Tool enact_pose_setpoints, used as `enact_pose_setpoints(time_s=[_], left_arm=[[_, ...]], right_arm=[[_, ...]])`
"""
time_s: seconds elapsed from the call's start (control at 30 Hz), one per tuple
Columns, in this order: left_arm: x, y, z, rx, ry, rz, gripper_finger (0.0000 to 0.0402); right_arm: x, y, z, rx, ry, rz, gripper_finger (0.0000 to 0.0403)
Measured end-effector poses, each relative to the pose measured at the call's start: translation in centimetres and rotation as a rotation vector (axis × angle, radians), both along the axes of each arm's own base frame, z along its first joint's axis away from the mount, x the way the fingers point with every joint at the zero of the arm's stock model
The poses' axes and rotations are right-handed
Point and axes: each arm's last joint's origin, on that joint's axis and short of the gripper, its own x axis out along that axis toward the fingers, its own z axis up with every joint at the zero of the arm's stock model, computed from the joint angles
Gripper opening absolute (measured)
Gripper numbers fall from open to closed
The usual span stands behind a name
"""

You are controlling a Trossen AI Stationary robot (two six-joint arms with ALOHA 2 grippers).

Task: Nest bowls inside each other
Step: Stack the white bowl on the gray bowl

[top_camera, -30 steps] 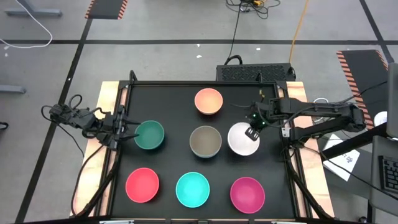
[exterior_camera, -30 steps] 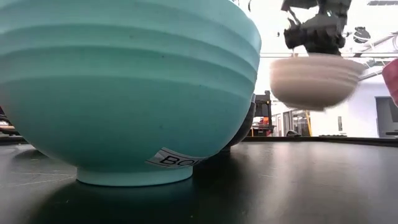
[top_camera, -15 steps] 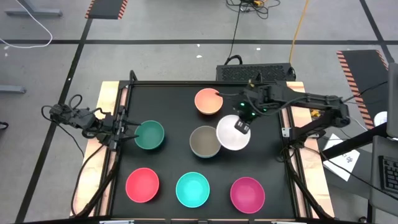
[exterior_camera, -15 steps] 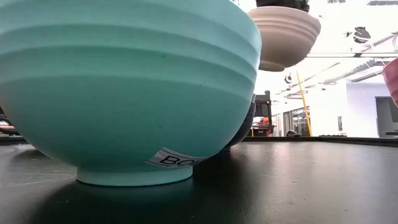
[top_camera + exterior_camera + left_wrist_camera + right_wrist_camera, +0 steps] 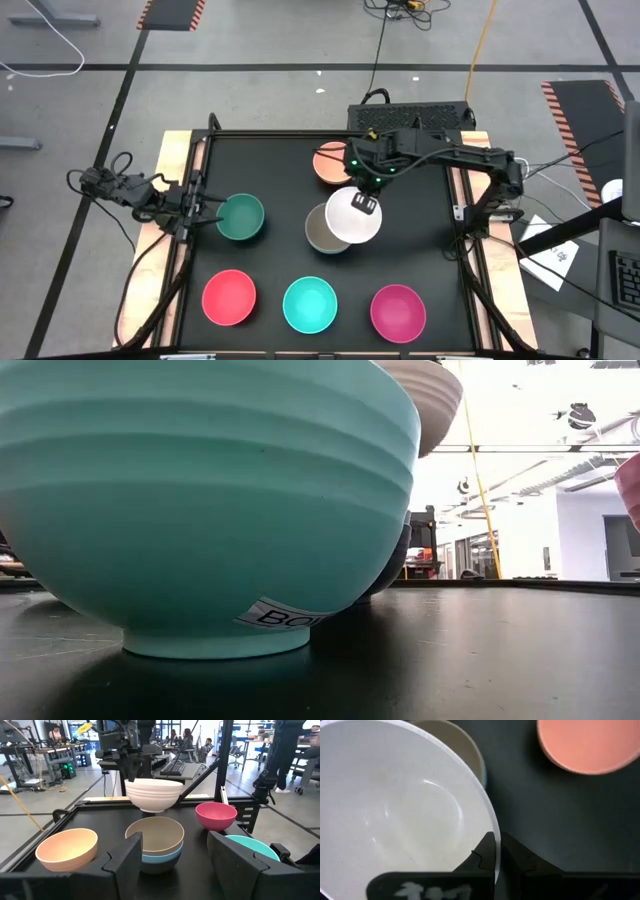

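Right hand grips white bowl upright, mouth up.

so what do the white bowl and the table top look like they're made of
White bowl: probably matte plastic or melamine, though glazed ceramic can't be ruled out. It shows ribbed outer bands, a soft inner highlight and a thin rim, which the right claw pinches. Table top: a dark, smooth sheet, maybe rubber or laminate, showing a faint sheen and fine scuffs in the low view.

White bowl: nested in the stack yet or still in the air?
In the air. The right gripper grips the white bowl by its rim, clear above the olive-grey bowl.
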Motion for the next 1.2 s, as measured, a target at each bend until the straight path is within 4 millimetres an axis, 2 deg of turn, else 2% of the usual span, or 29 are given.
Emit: enact_pose_setpoints(time_s=[0.17, 0.37, 0.57, 0.9, 1.2], left_arm=[[0.0, 0.0, 0.0, -0.002, 0.000, -0.003, 0.0225], [0.0, 0.0, 0.0, -0.004, 0.000, -0.003, 0.0225], [0.0, -0.1, 0.0, -0.006, 0.001, -0.028, 0.0225], [0.0, -0.1, 0.1, -0.006, -0.005, -0.046, 0.0225], [0.0, -0.2, 0.1, -0.009, -0.007, -0.055, 0.0225]], right_arm=[[1.9, -0.3, 0.1, -0.005, -0.019, 0.037, 0.0000], [3.6, -0.7, -1.6, 0.023, 0.048, 0.059, 0.0000], [4.5, -1.0, -3.1, 0.050, 0.091, 0.057, 0.0000], [5.1, -1.4, -3.0, 0.065, 0.022, 0.074, 0.0000], [6.9, -2.0, -6.0, 0.122, 0.088, 0.089, 0.0000]])
